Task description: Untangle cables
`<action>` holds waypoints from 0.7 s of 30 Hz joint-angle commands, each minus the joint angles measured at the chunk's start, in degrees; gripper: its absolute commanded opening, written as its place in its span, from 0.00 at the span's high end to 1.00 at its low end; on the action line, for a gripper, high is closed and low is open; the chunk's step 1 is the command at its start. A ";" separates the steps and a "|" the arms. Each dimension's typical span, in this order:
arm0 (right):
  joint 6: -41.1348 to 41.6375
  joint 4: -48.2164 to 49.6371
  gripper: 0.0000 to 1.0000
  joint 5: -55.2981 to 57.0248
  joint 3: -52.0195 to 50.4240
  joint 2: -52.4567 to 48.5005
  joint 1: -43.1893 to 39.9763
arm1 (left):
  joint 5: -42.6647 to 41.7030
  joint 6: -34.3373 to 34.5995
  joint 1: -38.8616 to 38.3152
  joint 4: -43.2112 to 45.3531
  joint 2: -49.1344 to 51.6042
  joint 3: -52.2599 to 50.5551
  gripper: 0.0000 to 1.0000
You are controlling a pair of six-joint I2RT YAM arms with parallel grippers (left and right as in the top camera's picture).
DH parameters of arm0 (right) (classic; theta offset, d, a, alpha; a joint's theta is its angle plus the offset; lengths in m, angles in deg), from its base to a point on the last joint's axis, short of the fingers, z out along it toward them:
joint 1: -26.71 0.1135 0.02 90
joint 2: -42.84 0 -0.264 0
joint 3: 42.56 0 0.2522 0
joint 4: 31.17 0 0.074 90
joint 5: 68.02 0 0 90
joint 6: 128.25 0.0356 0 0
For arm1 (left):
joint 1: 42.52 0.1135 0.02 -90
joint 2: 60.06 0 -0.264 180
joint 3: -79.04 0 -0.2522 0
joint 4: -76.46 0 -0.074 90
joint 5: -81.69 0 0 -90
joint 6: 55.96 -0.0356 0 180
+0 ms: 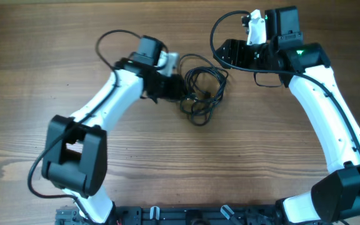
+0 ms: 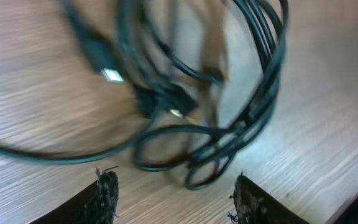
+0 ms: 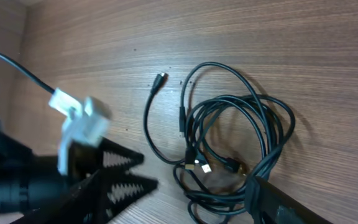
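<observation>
The cables [image 1: 204, 89] lie in one tangled bundle of thin black loops on the wooden table, mid-table. In the right wrist view the cables [image 3: 241, 143] show loose loops, one small plug end [image 3: 161, 76] lying apart and metal plugs in the middle. My left gripper [image 1: 181, 87] is open at the bundle's left edge. Its two fingers [image 2: 176, 199] straddle bare wood just short of the blurred loops [image 2: 229, 124]. My right gripper [image 1: 225, 55] is open just above and to the right of the bundle. Its right finger sits by the bundle's edge [image 3: 185, 208].
The table [image 1: 55, 75] is brown wood grain. The right arm's own thicker black wires [image 1: 269, 80] loop near its wrist, and the left arm's wire [image 1: 108, 39] arcs behind it. The arm bases [image 1: 180, 215] stand at the front edge.
</observation>
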 commanded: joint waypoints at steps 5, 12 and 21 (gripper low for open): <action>0.22 -0.52 0.24 1.46 0.68 0.52 -0.13 | 0.20 -12.04 -2.91 0.17 5.31 0.07 0.45; 0.24 -1.51 0.24 1.46 0.68 0.52 -0.13 | -2.69 -14.67 -3.19 3.30 6.19 0.04 0.48; 0.20 -2.78 0.24 1.70 0.68 0.52 -0.13 | -2.21 -14.62 -5.99 7.08 9.35 0.04 0.51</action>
